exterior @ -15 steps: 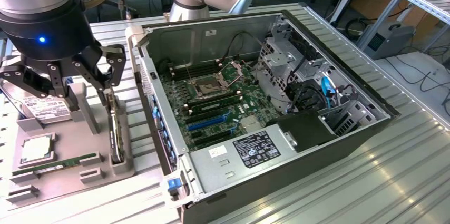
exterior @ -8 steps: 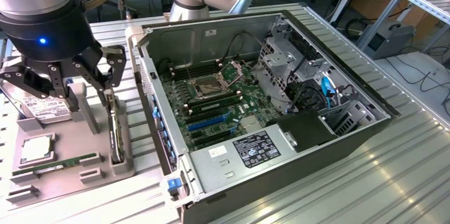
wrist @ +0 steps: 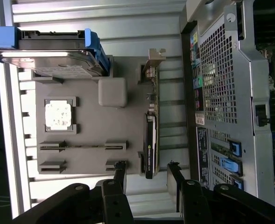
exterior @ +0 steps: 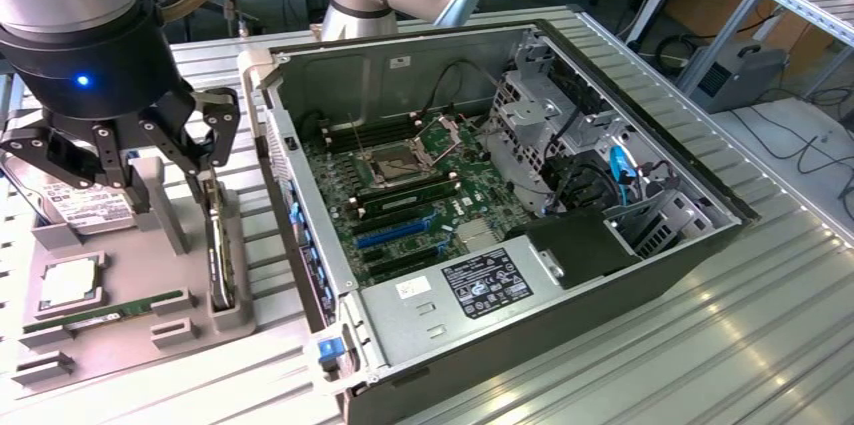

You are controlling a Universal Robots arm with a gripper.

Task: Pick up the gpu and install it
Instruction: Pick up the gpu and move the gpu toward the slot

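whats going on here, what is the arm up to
A robot arm is working beside an open computer case. Its gripper hangs over the grey parts tray on the exterior view's left, fingers open and lined up on either side of the gpu. The gpu stands on edge in its slot in the tray. It is not gripped and not yet installed in the case.

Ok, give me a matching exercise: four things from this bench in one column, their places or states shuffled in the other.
1. gpu
2. hard drive
3. processor chip
4. end effector

a. open, above the gpu
b. flat in a square recess
c. on edge in the grey tray
d. in a blue frame

Pairs: 1-c, 2-d, 3-b, 4-a
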